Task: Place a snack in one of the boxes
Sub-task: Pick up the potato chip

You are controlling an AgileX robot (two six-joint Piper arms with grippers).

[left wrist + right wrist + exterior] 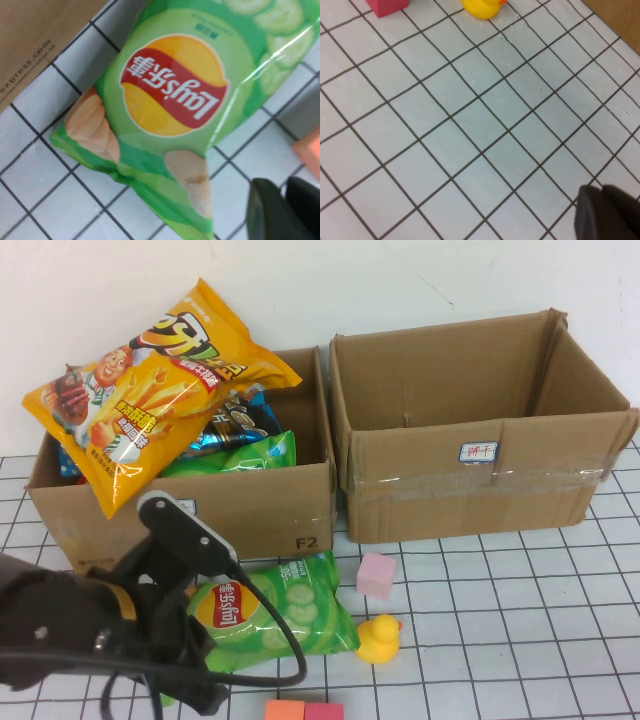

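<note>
The green Lay's chip bag lies flat on the gridded table, logo up, right in front of the left cardboard box, which is already crammed with snack bags, a big orange one on top. The right cardboard box sits beside it, open.

Bright even light, soft shadows under boxes, glare on green chip bag, left wrist view blurred

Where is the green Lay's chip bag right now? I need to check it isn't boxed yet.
In the high view the green Lay's chip bag lies on the gridded table, left of centre, in front of the full left cardboard box, beside the yellow rubber duck.
</note>
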